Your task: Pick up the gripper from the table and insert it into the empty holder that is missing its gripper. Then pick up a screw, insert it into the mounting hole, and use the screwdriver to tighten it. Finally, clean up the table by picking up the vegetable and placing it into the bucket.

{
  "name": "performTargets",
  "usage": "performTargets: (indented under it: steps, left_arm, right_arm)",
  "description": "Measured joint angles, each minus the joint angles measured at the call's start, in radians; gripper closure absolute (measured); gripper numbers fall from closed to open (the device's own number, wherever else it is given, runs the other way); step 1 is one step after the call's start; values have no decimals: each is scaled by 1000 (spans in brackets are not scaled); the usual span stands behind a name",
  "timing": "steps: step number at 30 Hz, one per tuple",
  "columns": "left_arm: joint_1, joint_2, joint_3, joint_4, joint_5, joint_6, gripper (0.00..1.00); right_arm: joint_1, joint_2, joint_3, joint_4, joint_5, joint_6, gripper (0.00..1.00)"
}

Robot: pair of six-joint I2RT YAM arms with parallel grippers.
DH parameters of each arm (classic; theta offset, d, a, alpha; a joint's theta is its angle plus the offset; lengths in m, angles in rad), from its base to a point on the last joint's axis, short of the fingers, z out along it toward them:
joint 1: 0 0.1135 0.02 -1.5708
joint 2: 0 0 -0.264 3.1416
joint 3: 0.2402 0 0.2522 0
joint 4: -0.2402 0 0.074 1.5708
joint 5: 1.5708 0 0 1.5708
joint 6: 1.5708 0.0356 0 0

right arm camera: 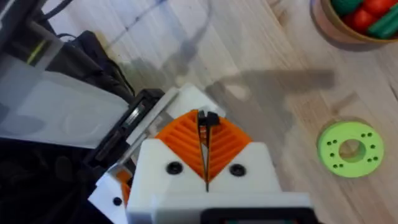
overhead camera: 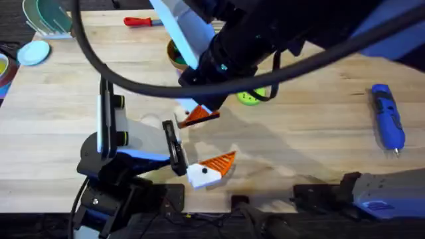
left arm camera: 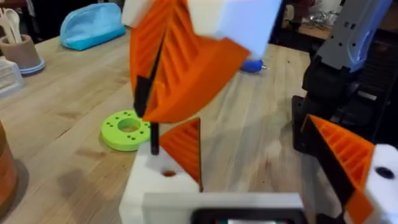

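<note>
Right end effector [right arm camera: 207, 127]: orange ribbed pads pinched tight on a thin black screw [right arm camera: 207, 119], tip pointing down over the holder [left arm camera: 155, 180].
Left end effector [left arm camera: 252, 124]: spread wide and lying low on the counter [overhead camera: 312, 133].
The gripper [left arm camera: 186, 149]: an orange wedge, looks seated upright on the holder's white block.
Slip risk: the screw is slim and smooth, caught only at the pad tips, so a tilt could flick it out onto the wood.
Miss risk: the mounting hole is small; come down off-line and the screw jams on plastic or nudges the wedge loose.
Screwdriver [overhead camera: 388, 116]: glossy blue, pen-shaped, well apart at the right and round enough to roll.
Bucket [right arm camera: 354, 18]: brown, round, with red and green pieces inside.
Green disc [right arm camera: 349, 149]: flat, matte, drilled ring.
</note>
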Motion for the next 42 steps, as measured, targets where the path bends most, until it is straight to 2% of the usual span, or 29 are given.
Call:
performTargets:
  steps: [42]
  left_arm:
    - [0, 0, 0, 0, -1, 0, 7]
  right_arm:
    - [3, 3, 0, -21, -52, 21, 995]
